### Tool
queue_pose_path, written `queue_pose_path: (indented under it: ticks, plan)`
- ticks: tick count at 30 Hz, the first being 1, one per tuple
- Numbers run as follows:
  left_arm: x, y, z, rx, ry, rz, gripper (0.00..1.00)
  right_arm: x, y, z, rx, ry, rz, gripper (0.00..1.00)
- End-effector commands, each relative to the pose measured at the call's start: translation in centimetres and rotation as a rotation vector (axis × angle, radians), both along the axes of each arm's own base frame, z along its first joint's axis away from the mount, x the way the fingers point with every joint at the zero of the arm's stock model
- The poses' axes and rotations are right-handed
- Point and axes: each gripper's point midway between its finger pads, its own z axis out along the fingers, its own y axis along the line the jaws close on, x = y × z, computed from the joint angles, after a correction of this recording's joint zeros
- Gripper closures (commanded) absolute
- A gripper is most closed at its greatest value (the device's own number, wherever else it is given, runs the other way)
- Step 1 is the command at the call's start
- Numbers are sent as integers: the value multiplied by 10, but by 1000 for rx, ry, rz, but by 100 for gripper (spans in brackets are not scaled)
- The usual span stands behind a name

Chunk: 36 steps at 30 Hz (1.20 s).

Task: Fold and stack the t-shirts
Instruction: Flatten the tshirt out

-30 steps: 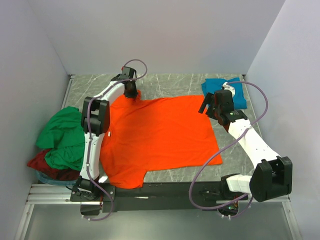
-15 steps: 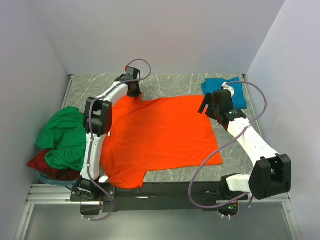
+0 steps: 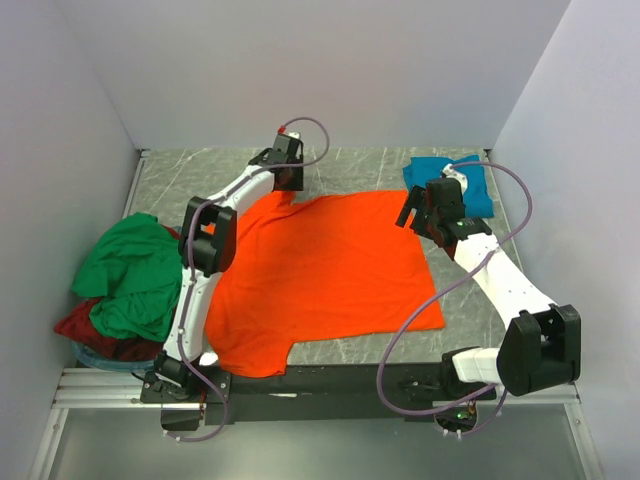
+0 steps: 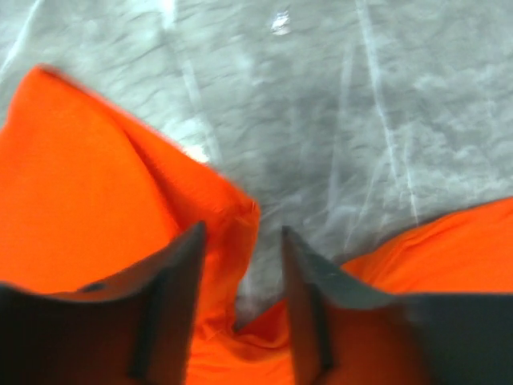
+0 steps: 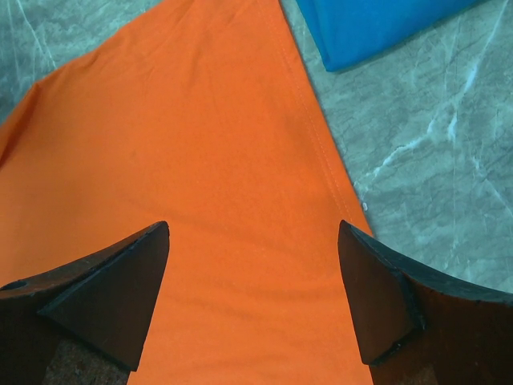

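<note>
A bright orange t-shirt (image 3: 320, 265) lies spread flat across the middle of the table. My left gripper (image 3: 290, 188) is at its far left sleeve (image 4: 104, 184). Its jaws stand apart, the bunched sleeve edge lies loose between them (image 4: 242, 233), and bare table shows in the gap. My right gripper (image 3: 412, 212) hovers wide open over the shirt's far right corner, with flat orange cloth under its fingers (image 5: 253, 233). A folded teal blue t-shirt (image 3: 478, 195) lies at the far right, just beyond that gripper (image 5: 377, 24). Green (image 3: 130, 270) and dark red (image 3: 85, 325) t-shirts are heaped at the left.
White walls close in the grey marbled table (image 3: 370, 165) on three sides. The heap of shirts at the left edge hangs partly over a metal rail (image 3: 100, 385) at the near side. The arm bases stand on a black bar (image 3: 330, 380) at the near edge.
My left gripper has moved right along the far edge, drawing the orange sleeve inward, and its jaws have parted from shut. The right arm has stayed still.
</note>
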Motion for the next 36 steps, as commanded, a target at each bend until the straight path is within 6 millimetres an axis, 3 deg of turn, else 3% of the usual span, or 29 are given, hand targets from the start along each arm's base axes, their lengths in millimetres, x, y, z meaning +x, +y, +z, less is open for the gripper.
queue_pose_path:
  ticks: [1,2,5,8,11,14,22,23,26,32,36]
  plan:
    - [20,-10,21,-3,-86,-20,43,10,-1,20,-10,-49,-8,9]
    - [22,-8,22,6,-92,-7,25,10,-1,20,-9,-50,-7,9]
    - [26,-3,40,9,-128,30,3,9,0,19,-8,-49,-6,9]
    - [26,3,59,5,-174,59,1,9,1,20,-4,-49,0,9]
    - [24,11,94,-38,-249,90,1,10,2,19,0,-48,3,9]
    - [24,19,93,-68,-247,102,1,9,2,18,-1,-42,5,9]
    - [40,25,55,-152,-155,33,0,8,2,18,-7,-37,13,9]
    - [44,29,40,-160,-131,28,0,8,1,17,-10,-34,9,9]
    - [57,39,35,-158,-125,38,0,8,1,15,-14,-28,7,9]
    - [43,36,14,-197,-81,-9,1,11,1,10,-21,-9,4,9]
    - [45,40,-4,-172,-42,8,1,12,1,7,-23,2,6,9]
